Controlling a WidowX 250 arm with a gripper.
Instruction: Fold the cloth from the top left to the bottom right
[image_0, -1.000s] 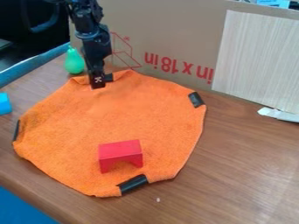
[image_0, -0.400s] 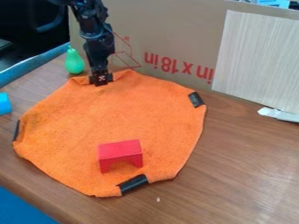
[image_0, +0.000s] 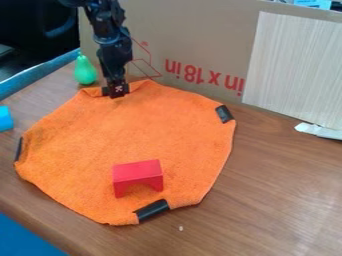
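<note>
One orange cloth (image_0: 127, 130) | far edge at gripper (image_0: 115, 95) | rest spread nearer camera | grip state: cannot tell

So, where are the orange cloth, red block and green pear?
Orange cloth (image_0: 123, 130), camera view: bare middle.
Red block (image_0: 137, 171), camera view: its top face.
Green pear (image_0: 85, 75), camera view: its rounded lower part.

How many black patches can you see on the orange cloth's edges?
3: a left patch, an upper-right patch and a bottom patch. Another may be hidden at the top, by the end effector.
</note>
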